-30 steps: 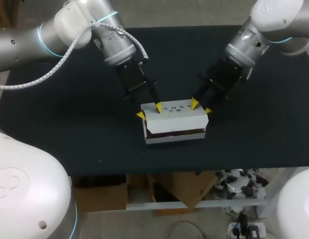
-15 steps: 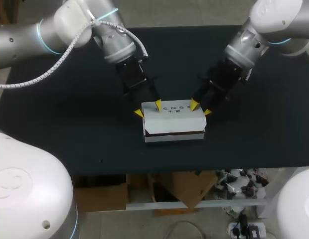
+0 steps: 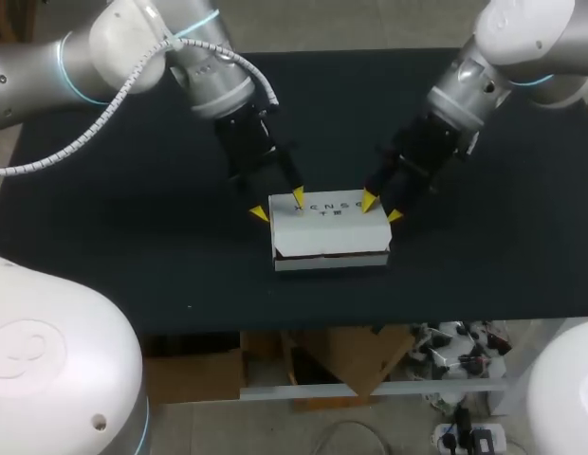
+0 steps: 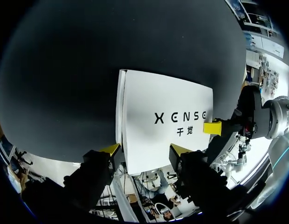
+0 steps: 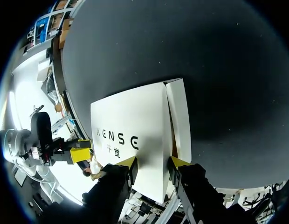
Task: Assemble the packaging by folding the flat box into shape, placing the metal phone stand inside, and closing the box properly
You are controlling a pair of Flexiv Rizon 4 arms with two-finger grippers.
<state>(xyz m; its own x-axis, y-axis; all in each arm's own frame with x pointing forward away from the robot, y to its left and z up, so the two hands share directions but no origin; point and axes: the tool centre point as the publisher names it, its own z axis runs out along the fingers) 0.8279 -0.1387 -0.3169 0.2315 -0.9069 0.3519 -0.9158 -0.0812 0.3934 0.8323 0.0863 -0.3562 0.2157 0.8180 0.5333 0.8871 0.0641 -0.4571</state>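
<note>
Item: white box (image 3: 330,232) with printed lid (image 3: 334,216), standing near the middle of the dark table (image 3: 133,256). Condition: folded to shape, lid lowered but not seated; a dark slit (image 3: 332,253) runs along the near front edge, contents hidden. Our left gripper (image 3: 278,205), fingers apart, straddles the far left corner, one tip on the lid; our right gripper (image 3: 382,208), likewise spread, straddles the far right corner. Step, as we judge it: closing. Next move calls for even downward pressure, tucking the front flap home.
</note>
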